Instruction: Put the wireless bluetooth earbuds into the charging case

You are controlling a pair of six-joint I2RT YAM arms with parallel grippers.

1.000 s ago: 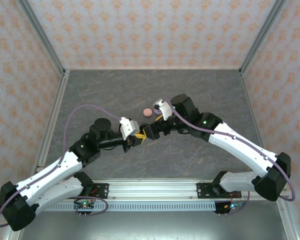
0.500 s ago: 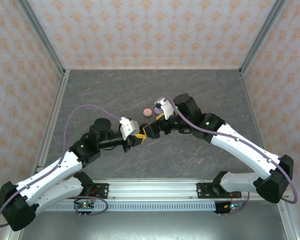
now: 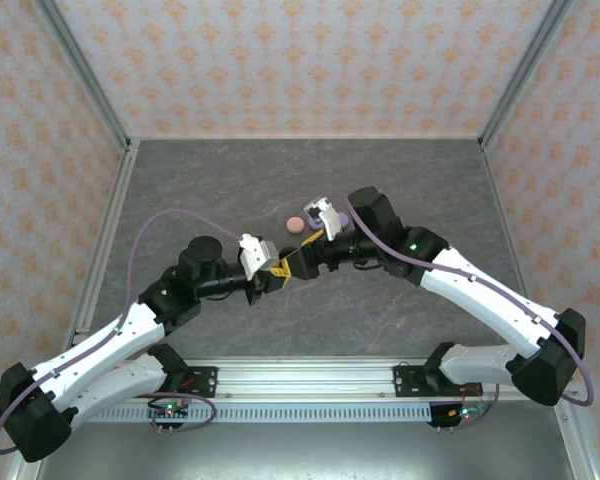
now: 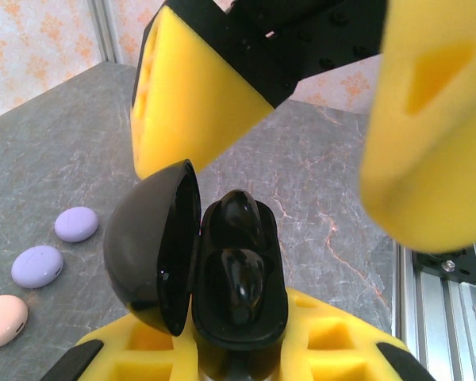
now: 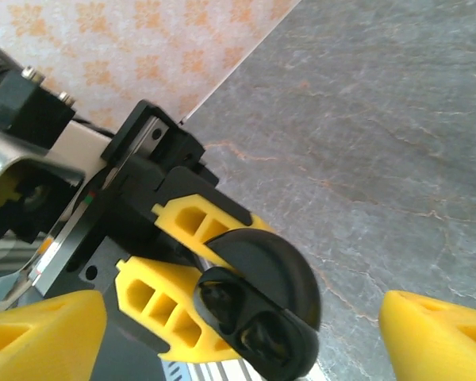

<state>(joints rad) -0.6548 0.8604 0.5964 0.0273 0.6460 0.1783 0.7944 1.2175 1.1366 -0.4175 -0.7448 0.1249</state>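
The glossy black clamshell charging case [image 4: 155, 254] is sitting open in the left claw [image 4: 238, 349], which is pinching its lower body between yellow pads. The frame edge is cutting off the case's base. The black wireless earbuds [image 4: 239, 274] are lying in its wells and are proving hard to separate from the dark shell. The right claw [image 5: 238, 333] is hanging spread wide in front of the case, apart from it. Both arms are reaching inward and meeting over the middle of the grey stone-patterned counter [image 3: 400, 190]. A pink rounded piece [image 4: 4, 321] and two lilac rounded pieces [image 4: 37, 266] are lying on the counter well apart from the case, and it is not showing whether they are cases or buds.
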